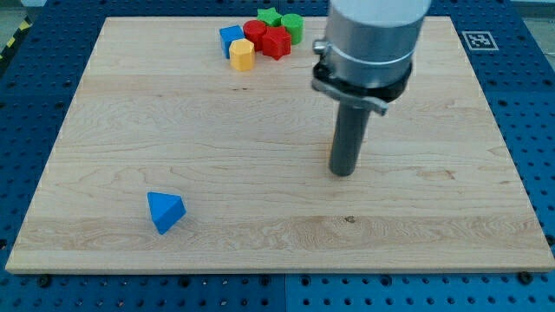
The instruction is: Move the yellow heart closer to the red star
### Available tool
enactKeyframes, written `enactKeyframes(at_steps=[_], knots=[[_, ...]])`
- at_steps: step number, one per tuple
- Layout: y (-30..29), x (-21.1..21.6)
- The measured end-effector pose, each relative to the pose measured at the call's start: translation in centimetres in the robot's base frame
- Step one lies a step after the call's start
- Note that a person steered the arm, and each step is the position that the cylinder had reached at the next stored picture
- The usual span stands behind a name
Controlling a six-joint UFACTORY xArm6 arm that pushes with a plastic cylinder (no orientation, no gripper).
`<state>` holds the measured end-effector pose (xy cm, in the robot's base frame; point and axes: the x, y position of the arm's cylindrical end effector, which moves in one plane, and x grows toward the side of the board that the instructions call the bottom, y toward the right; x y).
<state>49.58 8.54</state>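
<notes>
My tip rests on the wooden board, right of its middle. A thin yellow-orange sliver shows at the rod's left edge, just above the tip. The rod hides the rest of this block, so I cannot make out its shape. The red star lies in a cluster at the view's top, well up and left of my tip. A yellow block with a faceted shape sits at the cluster's lower left, touching or nearly touching the red star's left side.
The cluster also holds a blue block, a red cylinder, a green star and a green cylinder. A blue triangle lies alone at the lower left. The arm's wide grey body hangs over the board's upper right.
</notes>
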Motion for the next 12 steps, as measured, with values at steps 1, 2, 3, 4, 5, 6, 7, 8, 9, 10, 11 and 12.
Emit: enactKeyframes(at_steps=[1, 2, 3, 4, 5, 6, 7, 8, 9, 10, 11, 12], knots=[[1.6, -3.3], [1.6, -7.4], [1.6, -11.6], [1.6, -15.5], [1.6, -18.6], [2.4, -19.9], [2.7, -20.4], [6.0, -17.0], [8.1, -15.3], [7.5, -15.6], [4.6, -16.7], [0.8, -17.2]])
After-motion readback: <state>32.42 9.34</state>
